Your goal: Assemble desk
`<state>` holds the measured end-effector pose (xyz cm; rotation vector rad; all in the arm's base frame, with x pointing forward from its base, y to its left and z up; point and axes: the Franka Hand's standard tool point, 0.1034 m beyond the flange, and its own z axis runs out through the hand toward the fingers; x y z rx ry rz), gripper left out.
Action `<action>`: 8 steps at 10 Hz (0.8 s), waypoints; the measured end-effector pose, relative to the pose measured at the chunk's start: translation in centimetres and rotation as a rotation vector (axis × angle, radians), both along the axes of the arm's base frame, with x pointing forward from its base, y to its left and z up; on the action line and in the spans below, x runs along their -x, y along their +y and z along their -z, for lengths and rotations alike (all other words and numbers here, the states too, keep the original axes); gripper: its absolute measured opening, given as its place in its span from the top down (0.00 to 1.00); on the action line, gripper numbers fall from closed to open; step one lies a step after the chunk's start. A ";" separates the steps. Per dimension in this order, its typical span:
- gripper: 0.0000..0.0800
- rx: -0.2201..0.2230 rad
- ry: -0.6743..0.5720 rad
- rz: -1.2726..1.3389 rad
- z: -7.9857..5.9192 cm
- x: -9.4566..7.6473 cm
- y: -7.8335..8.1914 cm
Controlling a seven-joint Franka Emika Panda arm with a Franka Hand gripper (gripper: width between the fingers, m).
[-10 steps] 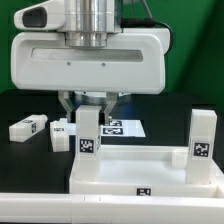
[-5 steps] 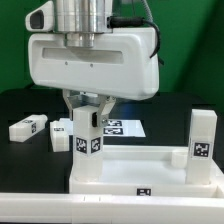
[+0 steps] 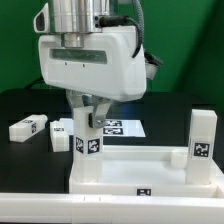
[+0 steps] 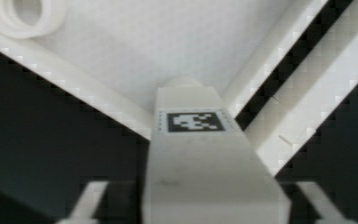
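The desk top (image 3: 120, 176) is lying on the table (image 3: 25, 160) at the front. One leg (image 3: 88, 143) is standing upright on its corner at the exterior view's left, another leg (image 3: 203, 135) on its right corner. The gripper (image 3: 88, 118) is hanging over the left one, fingers flanking it. Two loose legs (image 3: 28, 127) are lying further left, and the marker board (image 3: 128, 128) is lying behind the top.

The claw (image 3: 88, 114) has swivelled round, twisting the upright leg (image 3: 88, 158).

Exterior view low and close by the desk (image 3: 115, 180); wrist view down along the shared leg (image 3: 89, 130) (image 4: 202, 165).
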<state>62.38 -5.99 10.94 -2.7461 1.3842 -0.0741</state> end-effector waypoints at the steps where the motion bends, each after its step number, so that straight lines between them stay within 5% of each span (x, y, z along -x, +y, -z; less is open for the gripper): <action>1: 0.34 0.001 0.005 -0.047 0.1 0.1 0.1; 2: 0.24 0.002 0.003 -0.068 0.1 0.1 0.3; 8: 0.19 0.056 -0.013 -0.687 0.1 0.1 0.3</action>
